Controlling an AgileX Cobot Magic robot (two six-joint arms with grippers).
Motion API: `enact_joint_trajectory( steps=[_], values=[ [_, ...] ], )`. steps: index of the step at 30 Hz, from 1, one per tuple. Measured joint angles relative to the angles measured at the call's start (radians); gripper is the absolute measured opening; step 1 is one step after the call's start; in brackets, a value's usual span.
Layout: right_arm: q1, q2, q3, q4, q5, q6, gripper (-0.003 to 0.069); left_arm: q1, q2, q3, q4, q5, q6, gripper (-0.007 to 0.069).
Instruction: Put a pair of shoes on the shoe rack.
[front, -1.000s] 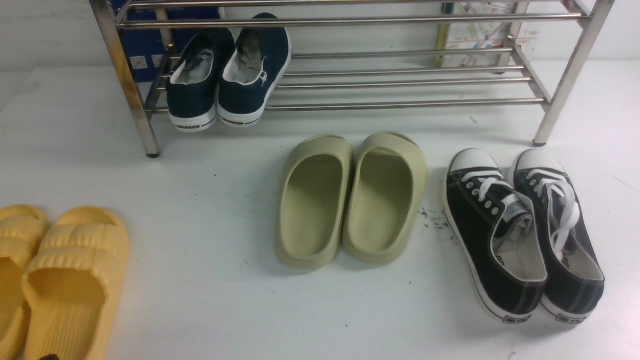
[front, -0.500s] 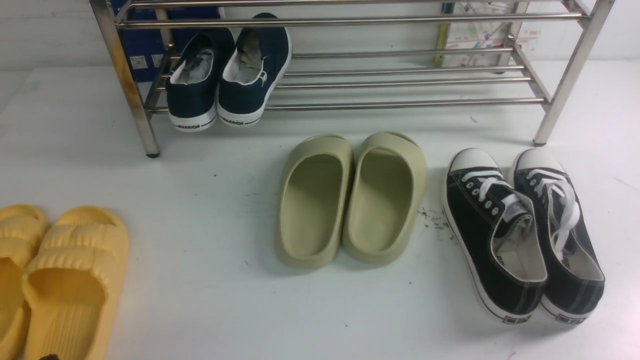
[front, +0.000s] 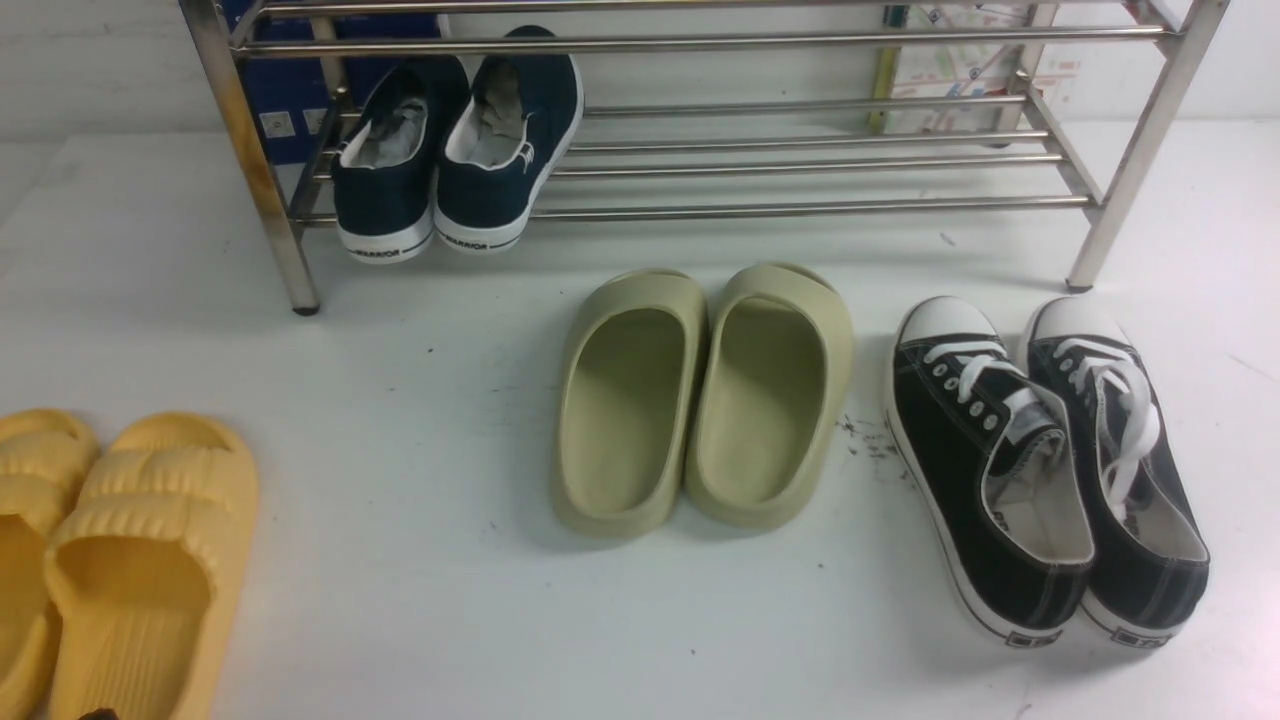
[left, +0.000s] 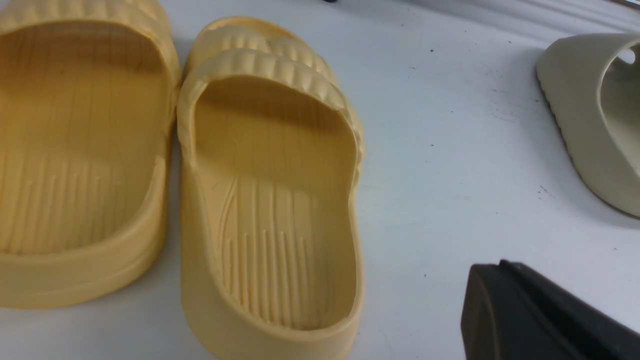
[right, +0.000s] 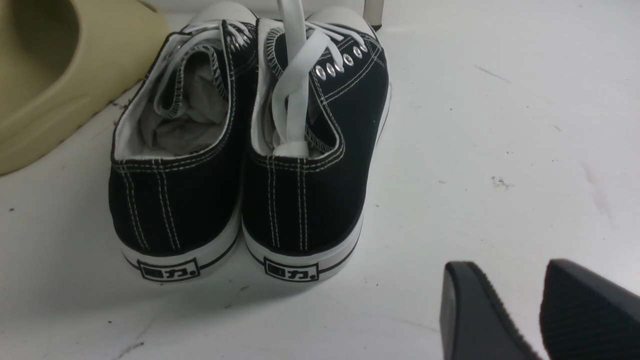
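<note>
A metal shoe rack (front: 800, 210) stands at the back, with a pair of navy shoes (front: 455, 150) on the left of its lower shelf. On the white table in front lie olive slippers (front: 700, 400), black canvas sneakers (front: 1040, 470) and yellow slippers (front: 110, 560). My left gripper (left: 502, 264) hovers beside the yellow slippers (left: 270, 200), its fingers pressed together and empty. My right gripper (right: 505, 272) hovers behind and beside the heels of the black sneakers (right: 300, 200), with a narrow gap between its fingers and nothing in them.
The rack's lower shelf is bare to the right of the navy shoes. A blue box (front: 290, 90) and a printed sheet (front: 950, 70) stand behind the rack. The olive slippers also show at the edge of the left wrist view (left: 590, 115) and the right wrist view (right: 60, 75).
</note>
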Motion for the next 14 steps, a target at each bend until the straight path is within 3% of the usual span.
enact_joint_trajectory(
  steps=[14],
  values=[
    [0.000, 0.000, 0.000, 0.000, 0.000, 0.000, 0.0246, 0.000, 0.000, 0.000, 0.000, 0.000, 0.000, 0.0001]
  ],
)
